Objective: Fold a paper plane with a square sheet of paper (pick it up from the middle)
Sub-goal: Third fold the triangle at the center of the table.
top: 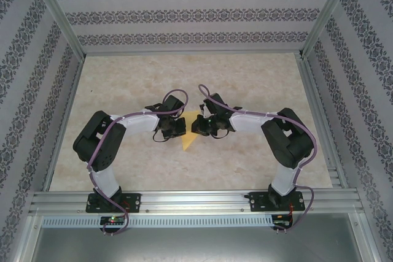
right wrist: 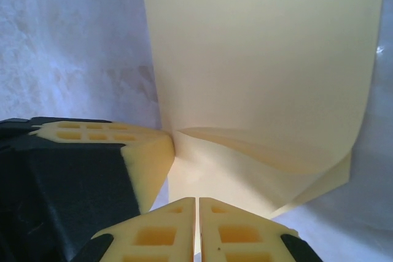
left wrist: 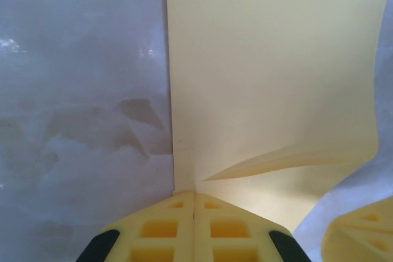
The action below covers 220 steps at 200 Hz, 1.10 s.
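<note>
The yellow square sheet of paper (top: 189,140) is folded to a pointed shape and held by my left gripper at the table's middle. My left gripper (top: 180,128) is shut on its left side. In the left wrist view the closed fingertips (left wrist: 194,196) pinch the sheet (left wrist: 270,78) at its edge, and a raised fold runs off to the right. My right gripper (top: 198,127) is slightly open on the other side. Its fingertips (right wrist: 197,202) sit close to the thin sheet (right wrist: 264,59). The left gripper's finger (right wrist: 144,151) touches the paper just beside them.
The beige mottled tabletop (top: 258,84) surrounds the paper. Aluminium rails (top: 184,200) run along the near edge and the sides, with patterned walls behind. Both arms bend inward from their bases. A finger of the right gripper (left wrist: 362,237) sits close at the left wrist view's lower right.
</note>
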Each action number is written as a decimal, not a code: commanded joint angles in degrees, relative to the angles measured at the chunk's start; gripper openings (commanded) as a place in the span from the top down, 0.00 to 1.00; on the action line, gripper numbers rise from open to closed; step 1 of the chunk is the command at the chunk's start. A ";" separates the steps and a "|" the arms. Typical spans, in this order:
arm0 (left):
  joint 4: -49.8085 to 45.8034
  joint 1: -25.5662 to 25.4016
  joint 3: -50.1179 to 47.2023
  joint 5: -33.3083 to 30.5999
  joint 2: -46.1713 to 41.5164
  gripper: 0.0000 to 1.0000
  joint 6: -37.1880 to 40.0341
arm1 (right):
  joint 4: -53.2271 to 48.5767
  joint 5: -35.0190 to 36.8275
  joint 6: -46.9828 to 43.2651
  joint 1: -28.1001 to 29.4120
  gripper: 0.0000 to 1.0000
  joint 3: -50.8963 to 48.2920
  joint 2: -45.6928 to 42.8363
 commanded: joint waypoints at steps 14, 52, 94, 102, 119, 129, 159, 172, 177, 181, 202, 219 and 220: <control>-1.67 -0.59 -0.06 -2.37 2.38 1.00 1.66 | -0.73 2.47 0.16 -0.04 0.90 0.69 3.49; 0.04 -0.68 -0.29 -0.58 -1.64 0.94 2.19 | -0.61 3.30 1.39 -0.15 0.90 -0.65 4.28; 4.46 -3.55 -4.10 1.30 -9.79 0.84 -0.84 | 1.09 3.56 3.29 -0.10 0.90 -1.67 2.96; 5.68 -4.42 -5.31 1.71 -10.75 0.84 -2.01 | 1.23 3.62 3.58 -0.17 0.90 -1.78 2.85; 7.55 -6.15 -7.53 2.05 -11.87 0.85 -4.29 | 1.30 3.75 3.88 -0.14 0.90 -1.87 2.95; 8.37 -7.08 -8.87 2.07 -12.17 0.86 -5.46 | 1.68 3.78 4.13 -0.09 0.90 -1.99 3.11; 10.75 -8.63 -12.60 1.88 -11.69 0.92 -8.31 | 1.97 3.56 4.42 -0.12 0.90 -2.18 3.52; 11.54 -8.65 -13.70 1.72 -11.18 0.94 -8.98 | 1.97 3.40 4.42 -0.13 0.90 -2.16 3.78; 11.83 -8.65 -14.01 1.69 -11.03 0.94 -9.06 | 1.95 3.43 4.33 -0.20 0.90 -2.17 3.84; 11.99 -8.65 -14.18 1.57 -10.92 0.95 -9.24 | 1.93 3.41 4.37 -0.21 0.90 -2.18 3.84; 10.80 -8.65 -14.64 -0.25 -10.79 0.95 -9.04 | 1.84 3.40 4.33 -0.18 0.90 -2.30 3.84; 9.70 -8.65 -14.74 -1.27 -10.63 0.96 -8.66 | 1.74 3.39 4.23 -0.27 0.90 -2.37 3.84; 9.64 -8.65 -14.78 -1.29 -10.63 0.96 -8.66 | 1.79 3.43 4.23 -0.31 0.90 -2.41 3.84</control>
